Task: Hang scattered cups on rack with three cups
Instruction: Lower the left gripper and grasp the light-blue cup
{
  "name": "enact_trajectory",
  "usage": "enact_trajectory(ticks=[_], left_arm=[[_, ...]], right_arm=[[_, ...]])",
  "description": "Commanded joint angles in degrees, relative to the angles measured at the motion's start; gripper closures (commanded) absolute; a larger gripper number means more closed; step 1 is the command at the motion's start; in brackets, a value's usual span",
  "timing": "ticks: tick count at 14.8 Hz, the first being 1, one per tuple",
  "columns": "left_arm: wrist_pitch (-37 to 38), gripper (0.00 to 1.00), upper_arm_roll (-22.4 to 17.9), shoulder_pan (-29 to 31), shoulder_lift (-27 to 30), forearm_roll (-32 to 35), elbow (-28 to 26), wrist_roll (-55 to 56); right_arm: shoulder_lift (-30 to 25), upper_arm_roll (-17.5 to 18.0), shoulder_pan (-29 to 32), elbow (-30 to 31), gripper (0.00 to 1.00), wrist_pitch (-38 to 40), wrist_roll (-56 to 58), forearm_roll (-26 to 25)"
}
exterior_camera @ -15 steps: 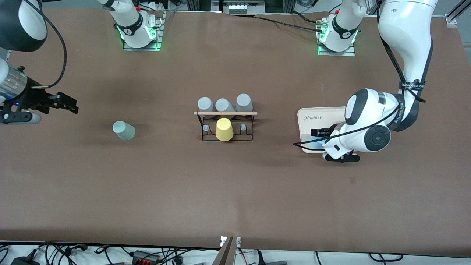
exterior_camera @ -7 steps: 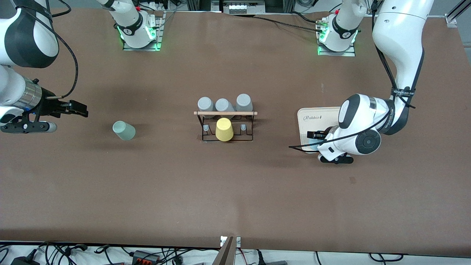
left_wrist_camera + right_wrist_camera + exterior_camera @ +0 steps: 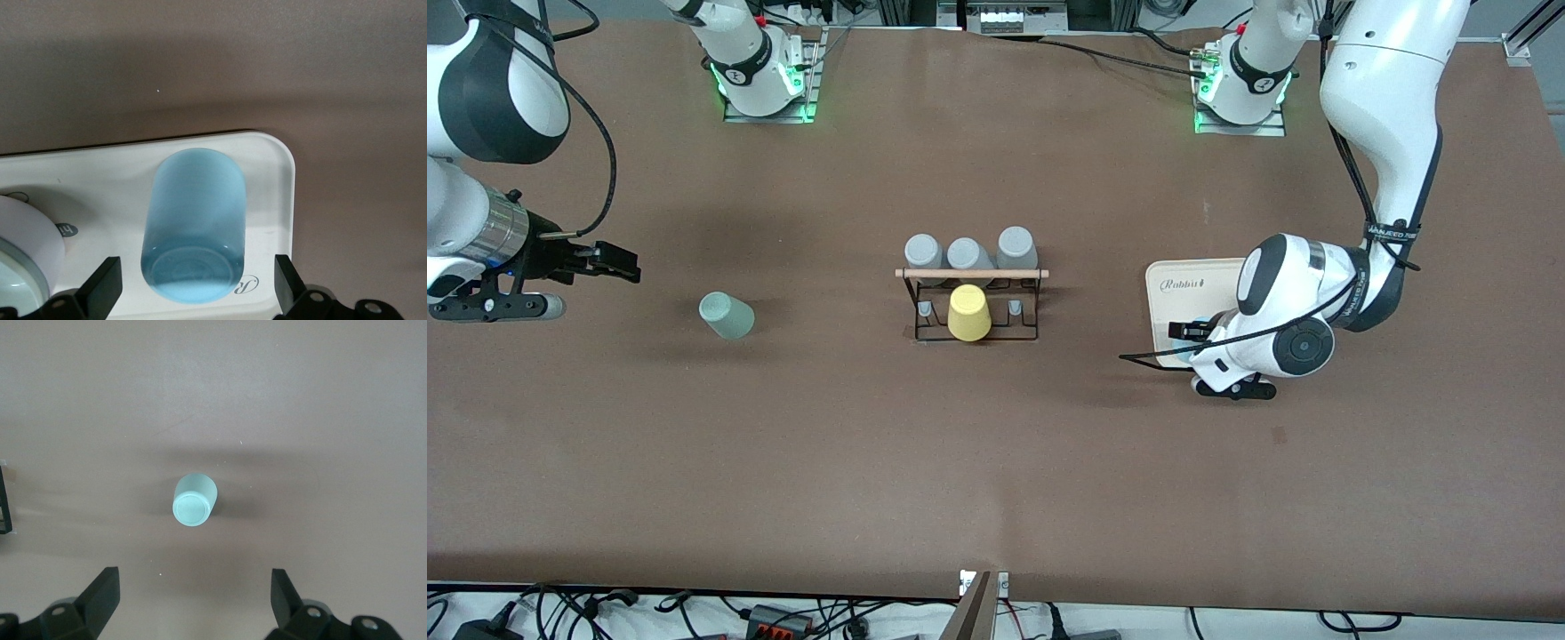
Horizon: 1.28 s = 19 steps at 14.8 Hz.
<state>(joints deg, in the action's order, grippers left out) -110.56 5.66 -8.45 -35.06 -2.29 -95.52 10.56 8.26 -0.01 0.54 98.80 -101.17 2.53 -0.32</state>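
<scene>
Both pincers spread, blue and mint cups not yet on rack.

Rack mid-tabletop. Blue cup on cream tray toward the left arm's end of it, left pincer spread astride it. Mint cup toward right arm's end; right pincer spread, aloft nearby.

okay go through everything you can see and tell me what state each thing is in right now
Light blue cup: upside down on the cream tray, not held.
Mint-green cup: upside down on the table, not held.
Yellow cup: hung on the rack.
Three grey cups: hung on the rack.
Left hand: open, at the blue cup.
Right hand: open, near the mint-green cup.
</scene>
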Motion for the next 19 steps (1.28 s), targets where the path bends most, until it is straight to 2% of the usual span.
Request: enact_trajectory(ticks=[1,2,3,6,8,10,13,15,17,19], left_arm=[[-0.9,0.00,-0.1,-0.4,-0.2,1.1,-0.3,0.1],[-1.0,0.00,-0.2,-0.6,-0.3,1.1,-0.3,0.1],[-1.3,0.09,-0.2,-0.6,-0.3,1.1,-0.3,0.1],[-1.5,0.47,-0.1,-0.3,-0.2,1.1,-0.2,0.1],[-1.4,0.66,-0.1,0.1,-0.1,1.1,-0.2,0.1],[-0.9,0.72,-0.1,0.0,0.3,1.0,0.6,0.2],[0.9,0.75,0.4,-0.6,2.4,0.4,2.3,3.3],[7.0,0.75,3.8,-1.0,2.5,0.4,8.1,10.0],[12.1,0.75,5.6,-2.6,2.1,1.1,14.5,15.7],[12.9,0.75,6.3,-3.8,2.2,-1.0,17.9,16.5]], right_arm=[[-0.5,0.0,-0.1,-0.1,0.00,1.0,0.9,0.0],[-0.5,0.0,0.0,-0.1,0.00,1.0,0.9,0.0],[-0.5,0.0,0.0,-0.1,0.00,1.0,0.9,0.0],[-0.4,0.0,0.1,-0.1,0.00,1.0,0.9,0.0],[-0.4,0.0,0.1,-0.1,0.00,0.9,0.9,0.0],[-0.4,0.1,0.1,-0.1,0.00,0.9,0.9,0.0],[-0.4,0.1,0.1,-0.1,0.00,0.9,0.8,0.1],[-0.4,0.1,0.1,-0.1,0.00,0.9,0.9,0.1],[-0.4,0.1,0.1,0.0,0.00,1.0,0.9,0.0],[-0.4,0.0,0.2,0.1,0.00,0.9,0.7,0.0]])
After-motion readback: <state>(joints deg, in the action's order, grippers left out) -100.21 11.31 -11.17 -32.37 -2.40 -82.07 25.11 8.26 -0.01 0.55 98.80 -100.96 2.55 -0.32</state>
